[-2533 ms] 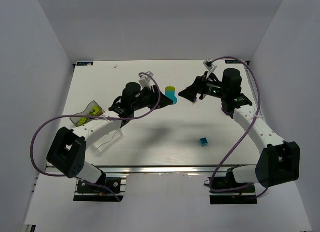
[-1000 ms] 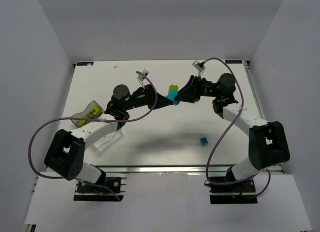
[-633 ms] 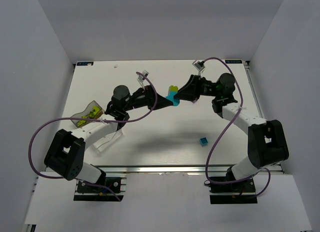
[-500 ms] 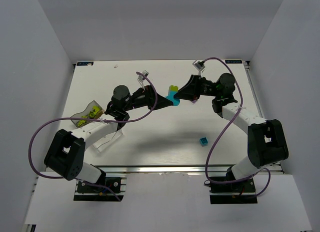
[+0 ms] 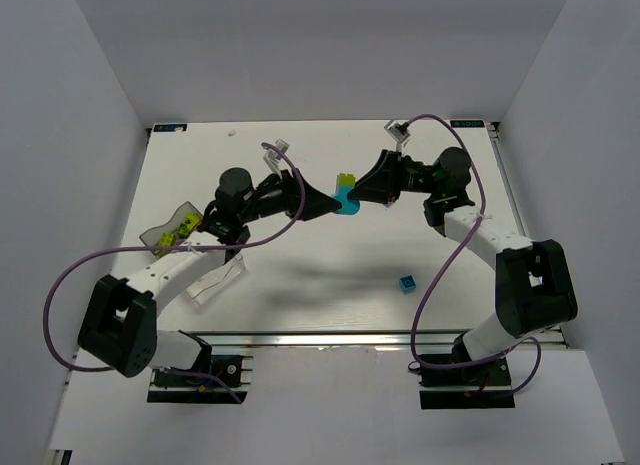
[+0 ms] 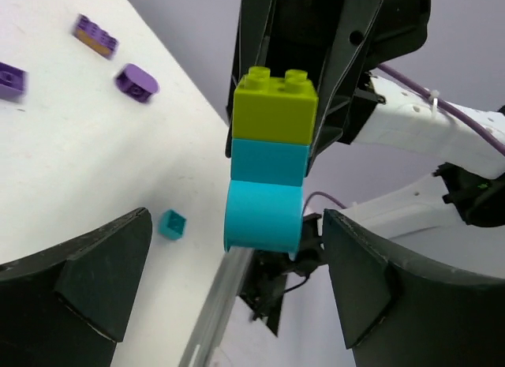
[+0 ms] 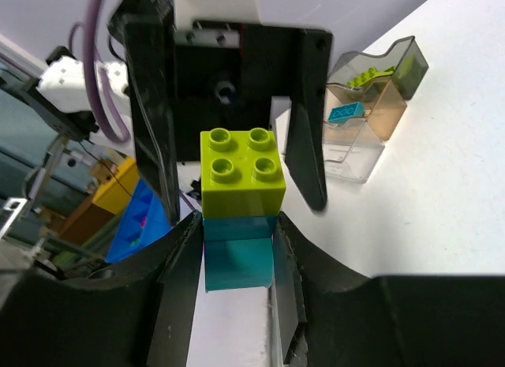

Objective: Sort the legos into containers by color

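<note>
A stack of legos, a lime green brick (image 5: pixel 344 179) on a cyan brick and a rounded cyan piece (image 5: pixel 348 203), hangs above the table's far middle. My right gripper (image 5: pixel 358 193) is shut on the cyan part (image 7: pixel 237 260), with the lime brick (image 7: pixel 241 174) standing out past its pads. My left gripper (image 5: pixel 318 200) faces it from the left, open, its fingers (image 6: pixel 371 280) wide on either side of the rounded piece (image 6: pixel 263 217) and apart from it. The containers lie at the left: a tinted one (image 5: pixel 175 228) with lime bricks and a clear one (image 5: pixel 215 283).
A loose cyan brick (image 5: pixel 407 282) lies on the table near the front right. The left wrist view shows purple bricks (image 6: pixel 136 81) on the white table. The right wrist view shows a cyan brick (image 7: pixel 345 112) inside a tinted container.
My left gripper has opened and let go of the stack, drawing back a little to the left. My right gripper has closed on the cyan part and now holds the stack alone.
</note>
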`<state>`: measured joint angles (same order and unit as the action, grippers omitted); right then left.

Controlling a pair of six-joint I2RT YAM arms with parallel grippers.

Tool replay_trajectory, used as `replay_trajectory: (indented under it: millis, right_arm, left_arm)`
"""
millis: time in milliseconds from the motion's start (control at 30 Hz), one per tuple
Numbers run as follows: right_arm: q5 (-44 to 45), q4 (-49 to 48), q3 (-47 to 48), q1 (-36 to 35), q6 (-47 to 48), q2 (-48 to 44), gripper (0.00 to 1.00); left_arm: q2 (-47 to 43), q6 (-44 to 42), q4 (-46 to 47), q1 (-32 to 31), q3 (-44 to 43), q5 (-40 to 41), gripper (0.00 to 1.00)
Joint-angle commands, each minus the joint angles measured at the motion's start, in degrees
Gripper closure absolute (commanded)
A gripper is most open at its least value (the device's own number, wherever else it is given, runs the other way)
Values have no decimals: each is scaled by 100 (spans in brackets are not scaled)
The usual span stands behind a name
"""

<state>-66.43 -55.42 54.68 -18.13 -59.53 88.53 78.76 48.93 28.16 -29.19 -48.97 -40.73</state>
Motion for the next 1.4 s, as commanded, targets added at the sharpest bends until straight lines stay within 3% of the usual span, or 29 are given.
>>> replay_trajectory:
  millis: [0,133,200,233,267,300,333,367,500,733,833,1367]
  right_arm:
    - [-177,118,149,-41,607,-310,100]
    - [-264,697,122,-41,1369,-477,100]
    - [-265,2081,349,-76,2247,-617,100]
    - [-178,2810,499,-103,3540,-661,100]
    - [-133,3592,692,-164,4284,-679,100]
    - [-46,5044,876,-304,4988,-679,100]
    - [-36,5580,1139,-366,6065,-679,100]
    - [-28,6395,1220,-428,6502,-688,100]
    - [-45,7761,1545,-796,7779,-539,100]
    - [-325,7555,1476,-1026,7606,-530,100]
    - [-659,7432,1555,-1043,7439,-425,100]
    - [-942,6676,1546,-1281,6656,-249,100]
  left_arm:
    - [-616,-568,-706,317,-315,303,2]
    - [-1037,-770,-1197,704,-385,320,2]
    - [-1187,-1042,-1418,783,-411,486,2]
    - [-1257,-1139,-1619,783,-429,670,2]
    - [-1362,-1288,-1664,783,-429,715,2]
    - [-1390,-1324,-1665,783,-420,716,2]
    - [-1407,-1359,-1708,783,-438,576,2]
    - [-1338,-1377,-1709,783,-464,444,2]
    - [-1056,-1000,-1158,792,-394,-496,2]
    - [-1319,-920,-786,792,-8,-524,9]
    - [-1495,-676,-15,783,352,-760,14]
    - [-1531,-314,506,660,845,-893,15]
